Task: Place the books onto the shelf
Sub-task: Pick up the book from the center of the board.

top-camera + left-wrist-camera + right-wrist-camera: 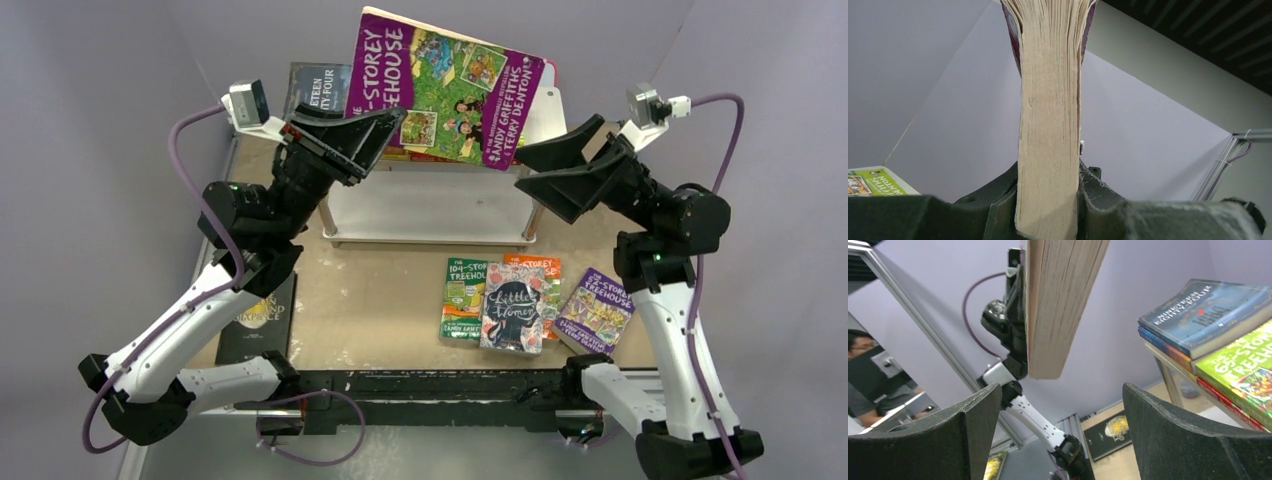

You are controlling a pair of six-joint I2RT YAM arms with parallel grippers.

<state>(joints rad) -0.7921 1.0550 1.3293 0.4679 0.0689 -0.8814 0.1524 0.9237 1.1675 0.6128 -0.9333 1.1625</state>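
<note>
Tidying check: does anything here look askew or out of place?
The purple-covered paperback hangs tilted in mid-air by the silver metal shelf, pinched at one edge by the left tool alone; the right tool is open beside it.

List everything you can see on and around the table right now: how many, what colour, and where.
raised Treehouse book: one, purple, in the air over the shelf
shelf: one, silver-white, far middle of the table
shelved books: several, dark blue on top, green and red beside, top tier
table books: four, green, orange, floral, purple, near right
black book: one, near left, partly under the left arm
left gripper: shut on the raised Treehouse book
right gripper: open, empty, by the shelf's right end
</note>
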